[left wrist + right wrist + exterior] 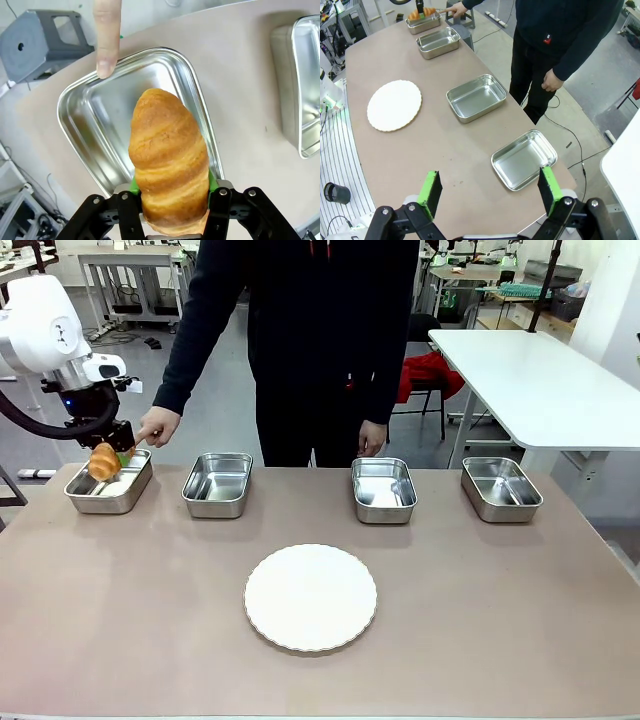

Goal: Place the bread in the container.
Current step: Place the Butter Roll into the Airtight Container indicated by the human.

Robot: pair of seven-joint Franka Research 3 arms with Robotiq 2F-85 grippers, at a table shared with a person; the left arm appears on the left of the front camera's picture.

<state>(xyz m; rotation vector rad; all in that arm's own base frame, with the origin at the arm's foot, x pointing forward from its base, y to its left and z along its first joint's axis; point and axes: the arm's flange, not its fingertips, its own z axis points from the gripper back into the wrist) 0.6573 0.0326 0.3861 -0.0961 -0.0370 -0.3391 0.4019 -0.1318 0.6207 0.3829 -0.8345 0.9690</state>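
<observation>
The bread (102, 461), a golden-brown ridged croissant, hangs just over the leftmost steel container (108, 490), with my left gripper (113, 451) shut on it. In the left wrist view the bread (167, 155) sits clamped between the green pads, its free end over the container (100, 115). A person's finger (106, 35) points down at the container's far rim. My right gripper (490, 190) stands open, high above the table's right end, with nothing between its fingers. From there the bread (415, 15) and the container (425, 23) show small at the far end.
Three more steel pans (217, 483) (383, 489) (501, 487) line the far side of the table. A round white plate (311, 597) lies in the middle. The person stands behind the table, one hand (152, 427) by the leftmost container.
</observation>
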